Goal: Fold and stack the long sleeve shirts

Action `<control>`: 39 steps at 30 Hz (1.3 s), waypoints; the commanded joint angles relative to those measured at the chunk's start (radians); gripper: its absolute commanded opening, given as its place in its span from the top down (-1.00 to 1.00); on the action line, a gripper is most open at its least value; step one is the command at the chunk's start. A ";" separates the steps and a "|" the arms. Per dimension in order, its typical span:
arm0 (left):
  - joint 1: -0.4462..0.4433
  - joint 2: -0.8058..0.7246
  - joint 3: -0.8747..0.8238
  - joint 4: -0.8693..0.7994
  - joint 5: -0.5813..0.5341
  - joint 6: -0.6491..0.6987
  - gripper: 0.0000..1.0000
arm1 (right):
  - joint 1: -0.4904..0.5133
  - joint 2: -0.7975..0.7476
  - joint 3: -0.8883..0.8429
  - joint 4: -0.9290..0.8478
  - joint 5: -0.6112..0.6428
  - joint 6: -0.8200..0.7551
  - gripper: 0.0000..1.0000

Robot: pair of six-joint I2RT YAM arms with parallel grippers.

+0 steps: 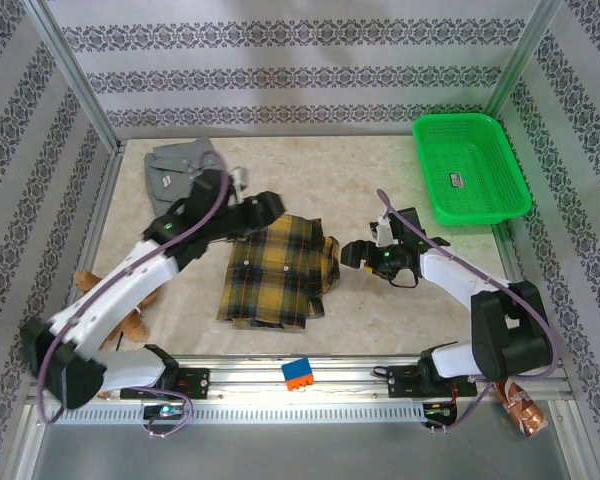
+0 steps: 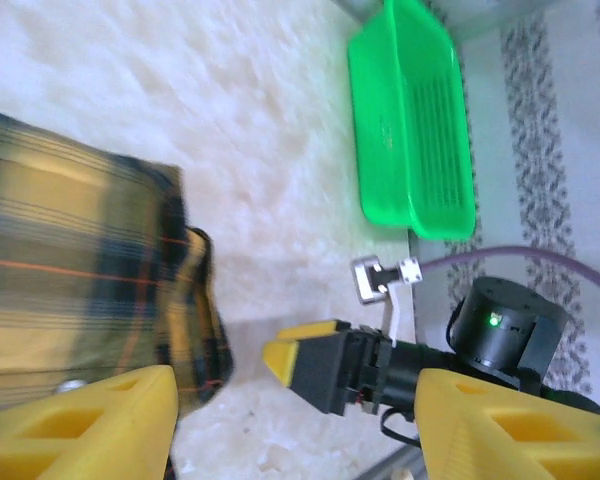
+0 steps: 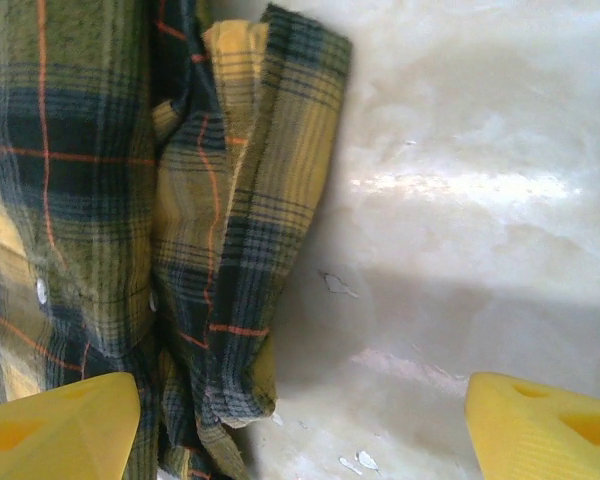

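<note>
The yellow-and-black plaid shirt [image 1: 278,270] lies folded into a rough rectangle in the middle of the table. The grey shirt [image 1: 180,165] lies at the back left, partly under my left arm. My left gripper [image 1: 274,208] hovers by the plaid shirt's far edge. In the left wrist view its fingers [image 2: 80,425] stand apart, open, with nothing between them, and the plaid shirt [image 2: 70,270] is at the left. My right gripper [image 1: 348,253] is just right of the shirt, open. In the right wrist view its fingers [image 3: 55,430] are wide apart and the plaid shirt's edge [image 3: 220,250] lies loose beside the left one.
A green basket [image 1: 470,168] stands at the back right. A brown plush toy [image 1: 130,322] lies at the left under my left arm. A small blue and orange block [image 1: 298,373] sits on the front rail. Bare table separates the shirt and the basket.
</note>
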 commanded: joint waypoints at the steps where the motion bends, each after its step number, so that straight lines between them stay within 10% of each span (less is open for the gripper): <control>1: 0.051 -0.076 -0.157 -0.186 -0.062 0.042 -0.29 | 0.057 0.026 0.037 0.027 -0.047 -0.088 -0.95; 15: 0.022 -0.003 -0.438 0.081 -0.104 -0.051 -0.23 | 0.358 0.242 0.201 0.037 0.038 -0.024 -0.66; 39: -0.214 0.222 -0.394 0.131 -0.312 -0.190 -0.24 | 0.234 0.014 0.309 -0.258 0.170 -0.135 -0.84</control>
